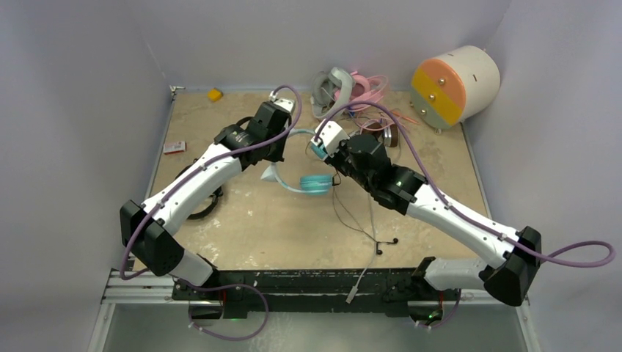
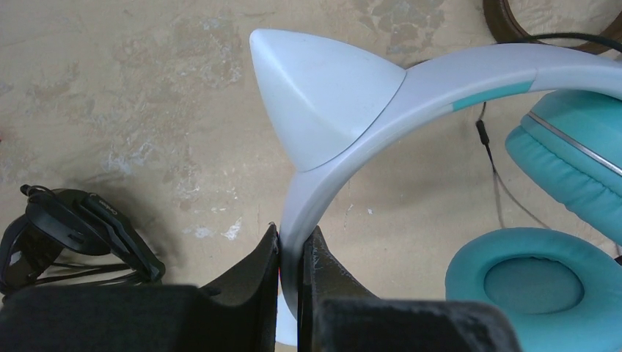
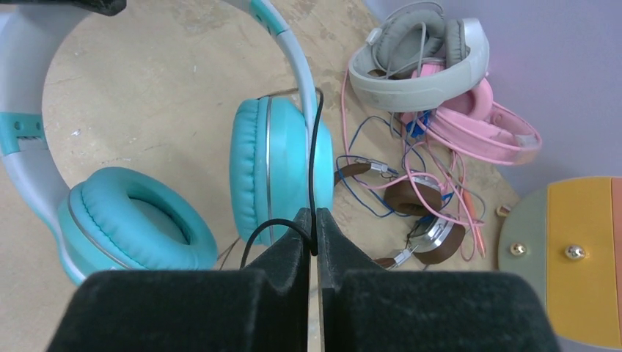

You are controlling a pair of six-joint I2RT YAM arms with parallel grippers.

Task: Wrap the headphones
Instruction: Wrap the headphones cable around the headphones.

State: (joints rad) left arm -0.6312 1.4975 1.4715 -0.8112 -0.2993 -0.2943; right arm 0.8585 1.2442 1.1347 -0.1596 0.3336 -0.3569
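Possibly the thin black cable (image 3: 314,147) slips from the pinching right end effector (image 3: 314,229) if the left end effector (image 2: 293,246), clamping the teal-and-white cat-eared headphones (image 2: 411,88), tugs.

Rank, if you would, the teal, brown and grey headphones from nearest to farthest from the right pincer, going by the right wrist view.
1. The teal headphones, straight ahead; the right pincer is shut on a black cable beside their ear cup.
2. The brown headphones, ahead to the right.
3. The grey headphones, farthest, upper right, beside the pink pair.
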